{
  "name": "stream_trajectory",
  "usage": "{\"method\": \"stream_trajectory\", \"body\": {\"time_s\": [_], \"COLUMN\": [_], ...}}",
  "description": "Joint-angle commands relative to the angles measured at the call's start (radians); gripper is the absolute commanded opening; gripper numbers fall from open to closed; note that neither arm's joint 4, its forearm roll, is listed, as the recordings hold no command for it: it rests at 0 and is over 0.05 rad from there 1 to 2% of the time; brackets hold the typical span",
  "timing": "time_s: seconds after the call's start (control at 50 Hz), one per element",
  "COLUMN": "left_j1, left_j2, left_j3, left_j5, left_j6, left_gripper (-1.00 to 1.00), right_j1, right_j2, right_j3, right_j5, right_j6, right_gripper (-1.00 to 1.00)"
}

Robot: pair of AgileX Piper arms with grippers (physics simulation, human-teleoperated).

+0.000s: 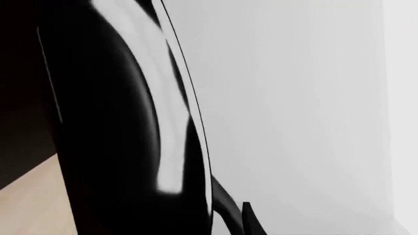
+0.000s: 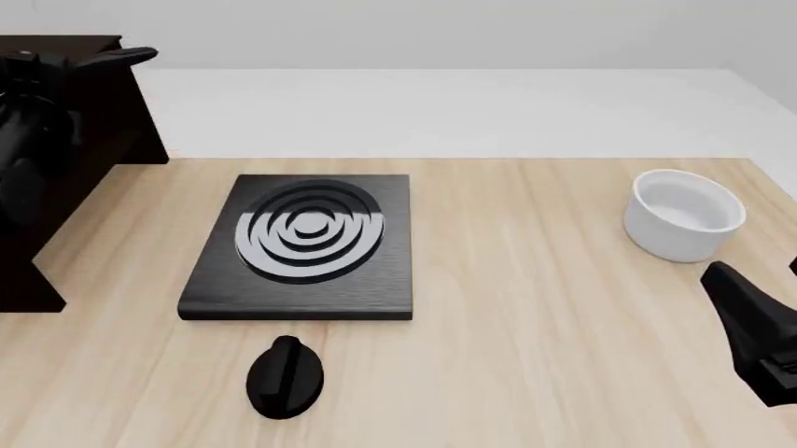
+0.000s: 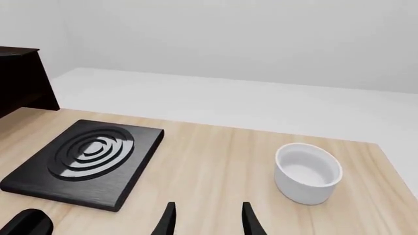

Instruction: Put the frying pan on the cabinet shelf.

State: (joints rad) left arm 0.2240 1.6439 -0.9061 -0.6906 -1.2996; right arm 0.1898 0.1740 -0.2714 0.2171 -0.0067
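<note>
pan up at the cabinet, right arm idle low in frame

lower centre, a black knob (image 2: pixel 286 375) on the pale wooden table (image 2: pixel 536 355); lower right, the right gripper (image 3: pixel 205 220), fingers apart and empty. mid-frame, the flat black stove plate with grey rings (image 2: pixel 302 245); right, a white bowl (image 2: pixel 685 214). upper left, the glossy black frying pan (image 1: pixel 124 127) fills the left wrist view by the tall dark brown cabinet (image 2: pixel 75 140); left gripper's grip: cannot tell.

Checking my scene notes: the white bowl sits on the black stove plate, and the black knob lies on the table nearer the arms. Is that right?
Not quite. The white bowl sits on the bare wooden table, well to the right of the black stove plate, not on it; nothing stands on the plate's grey rings. The front view shows this. The black knob does lie on the table nearer the arms.
</note>
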Motion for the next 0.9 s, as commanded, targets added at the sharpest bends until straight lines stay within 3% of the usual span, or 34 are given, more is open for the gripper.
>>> {"method": "stream_trajectory", "body": {"time_s": [0.02, 0.34, 0.9], "left_j1": [0.001, -0.024, -0.101], "left_j2": [-0.022, -0.069, -0.247], "left_j3": [0.005, 0.049, 0.269], "left_j5": [0.007, 0.002, -0.061], "left_j6": [0.01, 0.03, 0.06], "left_gripper": [1.0, 1.0, 1.0], "right_j1": [-0.002, -0.009, -0.027], "right_j2": [-0.003, -0.006, -0.018], "right_j3": [0.0, 0.004, -0.005], "right_j5": [0.004, 0.004, 0.024], "right_j6": [-0.001, 0.0, 0.003], "right_gripper": [1.0, 1.0, 1.0]}}
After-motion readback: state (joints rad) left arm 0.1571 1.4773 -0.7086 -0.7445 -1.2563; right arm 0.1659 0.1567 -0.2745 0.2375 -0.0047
